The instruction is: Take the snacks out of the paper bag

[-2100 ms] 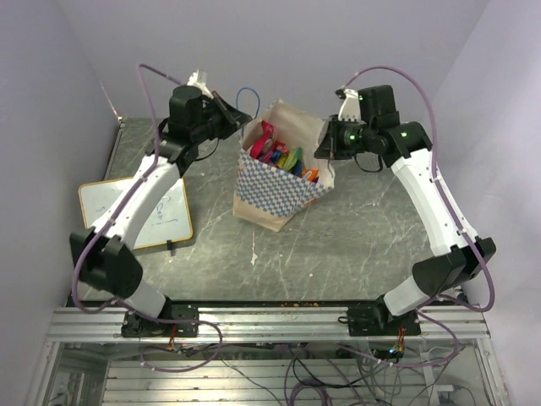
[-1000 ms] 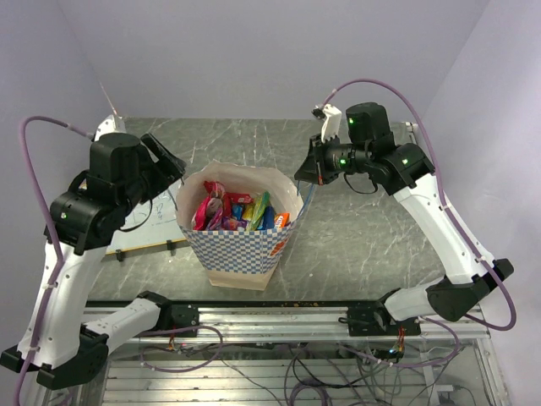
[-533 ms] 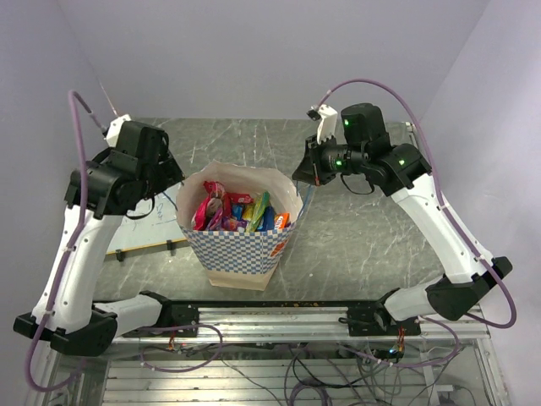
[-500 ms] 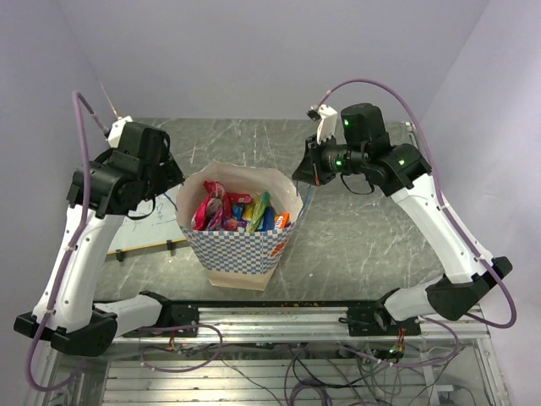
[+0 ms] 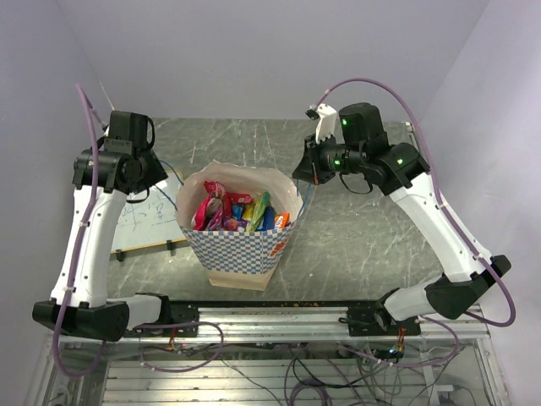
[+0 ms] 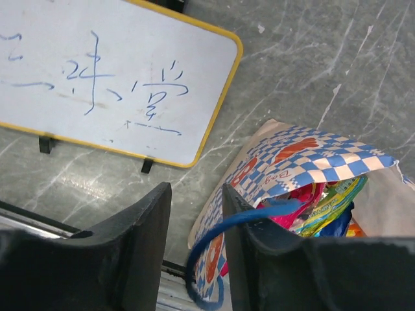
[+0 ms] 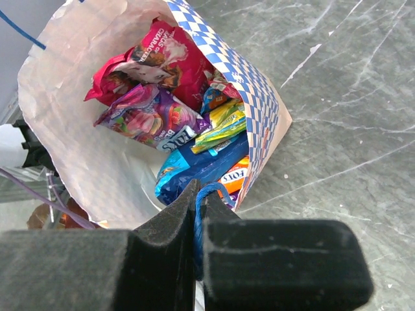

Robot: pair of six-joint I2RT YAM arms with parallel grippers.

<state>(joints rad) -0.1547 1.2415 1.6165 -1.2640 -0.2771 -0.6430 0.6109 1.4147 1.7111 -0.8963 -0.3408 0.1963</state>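
The paper bag stands upright and open at the table's middle. The snacks fill it: a red packet, a purple one, a blue one and an orange one. My right gripper is shut on the bag's blue cord handle above the bag's right rim. My left gripper is open beside the bag's left rim. The other blue handle lies across its right finger and loops into the gap, not pinched.
A white writing board with a yellow frame lies flat on the table left of the bag. Purple cables arc above both arms. The table's metal front rail runs along the near edge.
The bag came from the far middle toward the near side and now stands upright. In the last second my left arm drew back and up to the left; the right gripper stayed put.
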